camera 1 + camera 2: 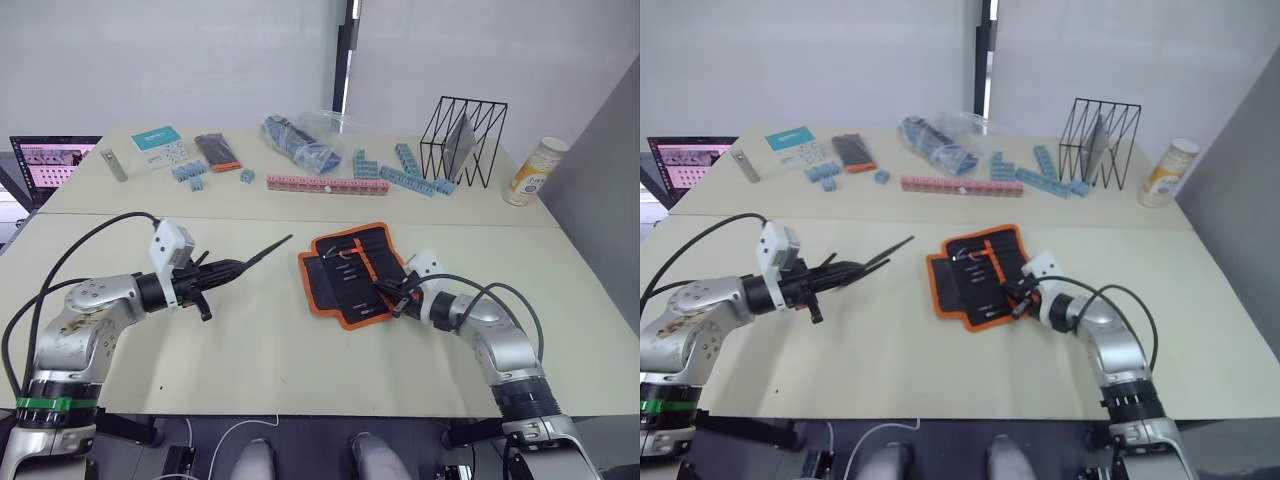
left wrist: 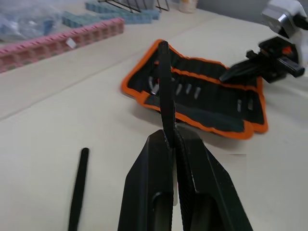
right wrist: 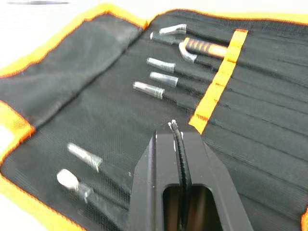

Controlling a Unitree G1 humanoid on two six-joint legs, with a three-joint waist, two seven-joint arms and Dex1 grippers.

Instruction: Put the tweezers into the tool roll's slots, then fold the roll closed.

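I see two pale beige tables (image 1: 300, 330) butted together — their seam runs across mid-frame. White walls (image 1: 180, 60) fill the top, split by a dark vertical strip (image 1: 347, 50) at upper centre. A grey panel (image 1: 610, 180) stands at the right edge — light is even.

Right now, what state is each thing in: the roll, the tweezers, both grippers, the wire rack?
Tool roll: unfolded flat on the table, several slots filled.
Tweezer: clamped in the left gripper, tip aimed toward the roll.
Second tweezer: lying loose on the table.
Right gripper: shut, over the roll.
Wire rack: upright.
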